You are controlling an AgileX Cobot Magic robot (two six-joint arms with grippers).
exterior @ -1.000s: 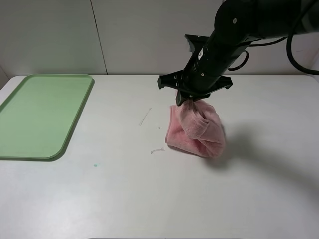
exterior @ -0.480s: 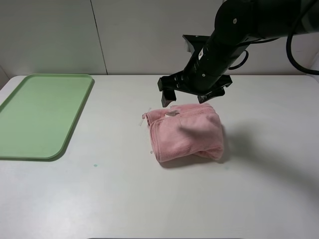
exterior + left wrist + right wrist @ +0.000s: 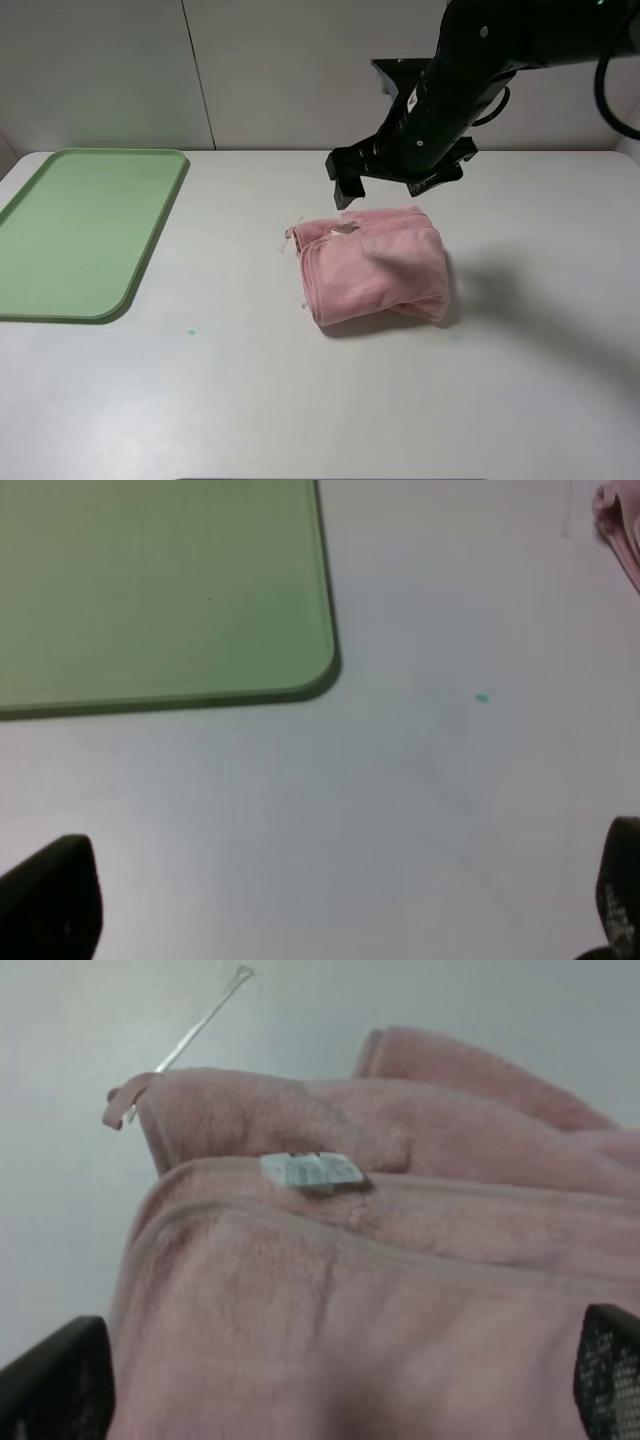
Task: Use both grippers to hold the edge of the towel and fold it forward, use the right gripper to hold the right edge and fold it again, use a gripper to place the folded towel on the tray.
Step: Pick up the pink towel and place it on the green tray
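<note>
Exterior high view: folding apparently done, nothing yet on the tray [image 3: 90,230], off to the side of the right gripper [image 3: 385,190], spread wide and empty. Just below those jaws, the towel [image 3: 375,265]: a lumpy, loosely layered bundle, needing a deep pinch through all layers. Small white tag [image 3: 312,1170] uppermost; left gripper [image 3: 335,900] also spread, empty.

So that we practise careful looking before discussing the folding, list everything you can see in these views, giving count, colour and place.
towel: one, pink, folded, on the table right of centre
tag: one, white, on the towel near its far edge
tray: one, light green, on the table's left side
speck: one, teal, on the table between tray and towel
table: one, white, under everything
right gripper: one, black, open, above the towel's far edge
left gripper: one, black, open, over the table near the tray's corner
</note>
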